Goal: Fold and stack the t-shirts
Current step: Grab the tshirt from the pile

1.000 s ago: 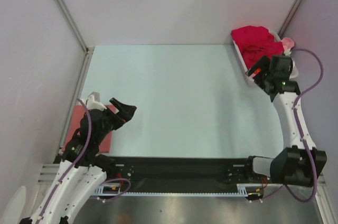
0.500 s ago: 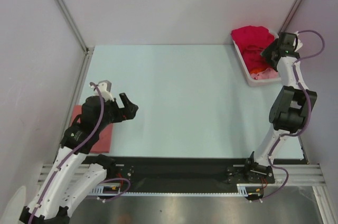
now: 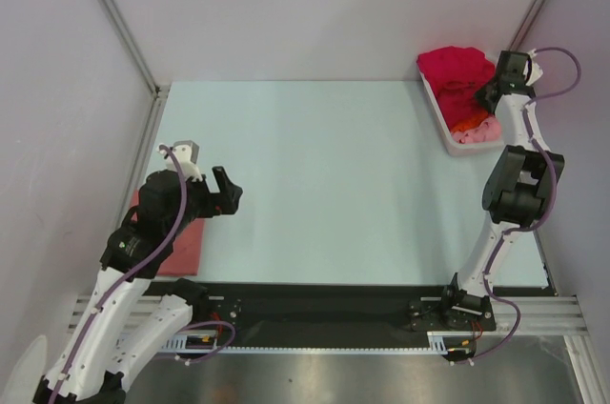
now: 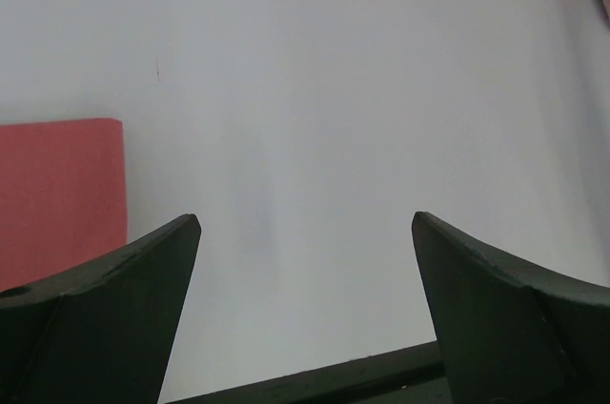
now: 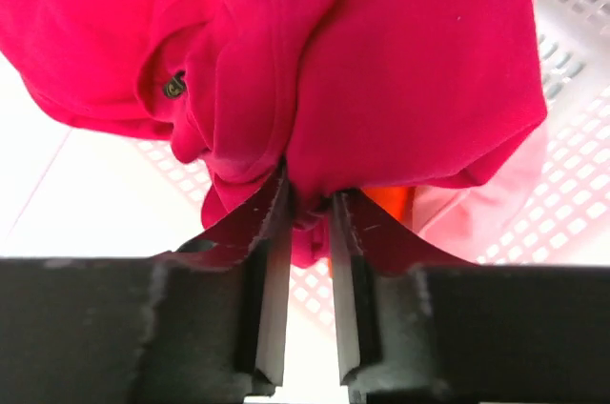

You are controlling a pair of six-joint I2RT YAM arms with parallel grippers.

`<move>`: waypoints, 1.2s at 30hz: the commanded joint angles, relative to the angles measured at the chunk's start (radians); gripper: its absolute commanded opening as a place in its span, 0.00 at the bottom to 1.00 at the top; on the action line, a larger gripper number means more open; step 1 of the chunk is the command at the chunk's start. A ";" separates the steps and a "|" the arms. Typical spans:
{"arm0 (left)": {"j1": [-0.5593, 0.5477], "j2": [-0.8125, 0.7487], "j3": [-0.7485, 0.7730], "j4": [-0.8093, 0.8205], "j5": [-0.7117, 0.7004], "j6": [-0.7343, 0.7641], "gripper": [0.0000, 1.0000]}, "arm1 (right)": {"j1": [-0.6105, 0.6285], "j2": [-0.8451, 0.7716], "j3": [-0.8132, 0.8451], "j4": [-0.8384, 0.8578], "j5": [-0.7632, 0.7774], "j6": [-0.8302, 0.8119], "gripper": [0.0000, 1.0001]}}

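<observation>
A crumpled crimson t-shirt (image 3: 457, 69) heaps over the white slotted basket (image 3: 446, 136) at the far right. My right gripper (image 3: 486, 96) reaches into the basket, and the right wrist view shows that gripper (image 5: 310, 199) shut on a bunched fold of the crimson t-shirt (image 5: 381, 61). An orange t-shirt (image 5: 391, 202) and a light pink one (image 5: 477, 213) lie beneath it. A folded salmon t-shirt (image 3: 181, 247) lies flat at the near left. My left gripper (image 3: 229, 196) hovers open just right of it, and nothing sits between the fingers of that gripper (image 4: 305, 223).
The basket's slotted wall (image 5: 572, 4) stands close behind the cloth. Grey walls with metal rails enclose the table on the left, back and right. A black rail (image 3: 324, 304) runs along the near edge between the arm bases.
My right arm swung over and reached down into the basket, and its jaws closed on the crimson cloth. The left arm lifted slightly and stayed open.
</observation>
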 commanded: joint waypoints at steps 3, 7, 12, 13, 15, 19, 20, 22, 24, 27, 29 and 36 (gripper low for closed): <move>-0.005 -0.016 0.029 -0.017 -0.016 0.035 1.00 | -0.002 -0.048 0.049 0.016 0.026 -0.086 0.46; -0.004 -0.019 0.026 -0.023 -0.013 0.035 1.00 | -0.025 0.004 0.094 -0.012 -0.019 -0.113 0.78; -0.004 -0.026 0.026 -0.040 -0.014 0.039 1.00 | -0.034 0.044 0.156 -0.038 -0.021 -0.131 0.51; -0.004 -0.027 0.025 -0.034 -0.010 0.045 1.00 | -0.034 0.037 0.162 -0.049 -0.008 -0.119 0.37; -0.004 -0.013 0.028 -0.032 -0.013 0.044 1.00 | -0.034 0.018 0.174 -0.067 0.027 -0.119 0.04; -0.005 -0.004 0.032 0.003 0.007 0.044 1.00 | -0.034 -0.040 0.196 -0.067 0.052 -0.151 0.00; -0.010 0.000 0.035 0.007 0.009 0.042 1.00 | -0.034 -0.046 0.205 -0.073 0.059 -0.162 0.00; -0.013 0.011 0.038 0.012 0.007 0.045 1.00 | -0.025 -0.065 0.278 -0.113 0.096 -0.200 0.00; -0.019 0.016 0.046 0.012 0.010 0.045 1.00 | -0.013 -0.078 0.358 -0.168 0.115 -0.237 0.00; -0.022 0.034 0.043 0.006 0.025 0.035 1.00 | 0.002 -0.130 0.519 -0.240 0.153 -0.217 0.00; -0.033 0.065 0.046 0.004 0.041 0.013 1.00 | 0.027 -0.181 0.521 -0.213 0.188 -0.217 0.00; -0.061 0.140 0.182 -0.009 0.102 0.012 1.00 | 0.064 -0.293 0.619 -0.023 0.064 -0.206 0.00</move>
